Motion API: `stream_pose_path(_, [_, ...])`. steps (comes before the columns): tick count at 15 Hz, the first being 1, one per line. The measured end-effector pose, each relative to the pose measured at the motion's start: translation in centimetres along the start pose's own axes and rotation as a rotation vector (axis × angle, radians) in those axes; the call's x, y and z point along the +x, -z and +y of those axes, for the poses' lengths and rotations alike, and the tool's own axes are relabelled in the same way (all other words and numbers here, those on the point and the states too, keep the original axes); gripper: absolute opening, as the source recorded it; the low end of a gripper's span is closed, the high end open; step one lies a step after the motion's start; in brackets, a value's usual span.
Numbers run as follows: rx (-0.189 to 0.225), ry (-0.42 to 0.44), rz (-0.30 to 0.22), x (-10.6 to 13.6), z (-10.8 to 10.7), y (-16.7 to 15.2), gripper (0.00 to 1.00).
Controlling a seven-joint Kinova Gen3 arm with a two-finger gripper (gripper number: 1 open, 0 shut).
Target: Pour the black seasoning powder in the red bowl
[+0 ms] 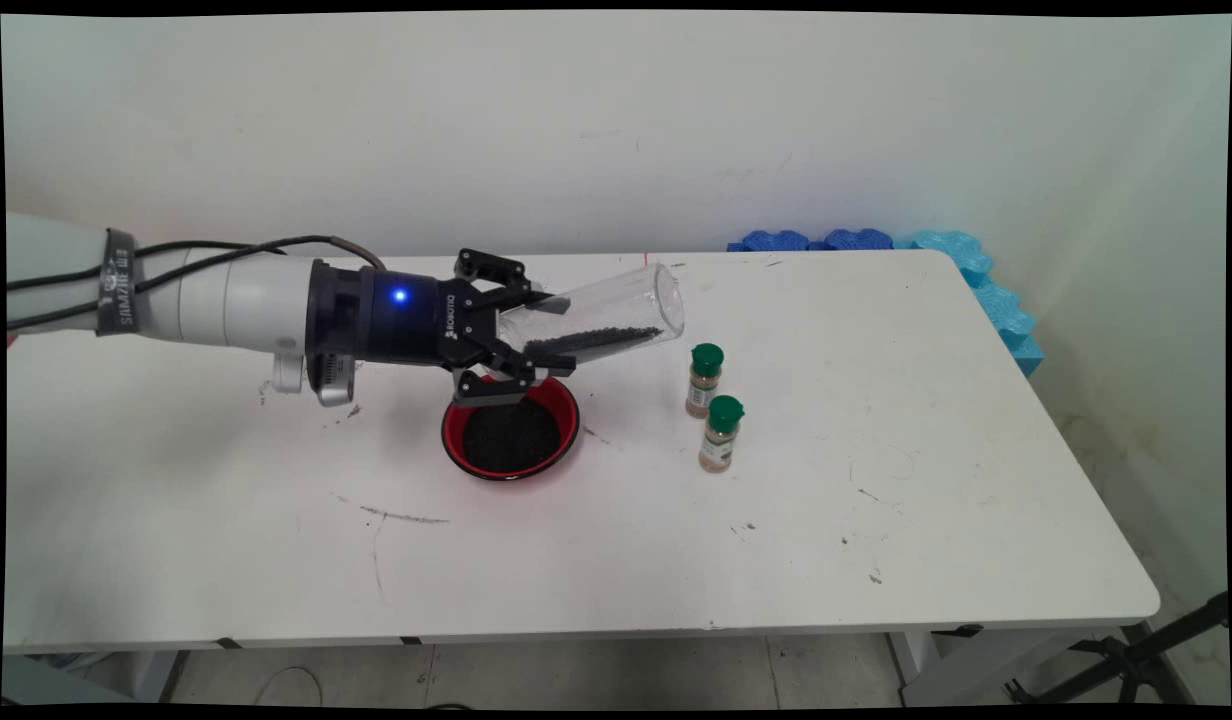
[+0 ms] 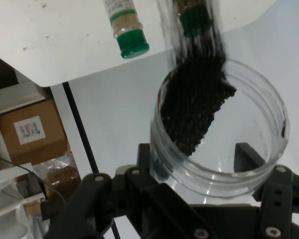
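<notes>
Fingers (image 1: 548,300) of your black gripper (image 1: 546,335) clamp a clear plastic jar (image 1: 616,310) of dark granules (image 1: 576,343), lying nearly level above the red bowl (image 1: 510,430), base pointing away from it toward the green-capped spice bottles (image 1: 704,380).

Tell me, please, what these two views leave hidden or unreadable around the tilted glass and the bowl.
- Red bowl: main view, the gripper covers its far rim.
- Clear glass: its mouth sits between the fingers, unseen in the main view.
- Two spice jars: labels too small in the main view; in the hand view the top edge cuts them off.
- Black grains: hand view, their far end blurs.
</notes>
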Motion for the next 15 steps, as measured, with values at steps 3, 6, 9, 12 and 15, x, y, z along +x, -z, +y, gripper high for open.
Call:
stream_pose_path(3, [-0.009,0.013,-0.015,0.08,0.11,0.08,0.00])
stream_pose_path(6, [-0.017,0.026,-0.028,0.19,0.17,0.21,0.00])
stream_pose_path(9, [-0.025,0.040,-0.041,0.27,0.18,0.33,0.00])
stream_pose_path(12, [-0.033,0.050,-0.052,0.33,0.22,0.36,0.00])
stream_pose_path(15, [-0.040,0.059,-0.063,0.36,0.29,0.33,0.00])
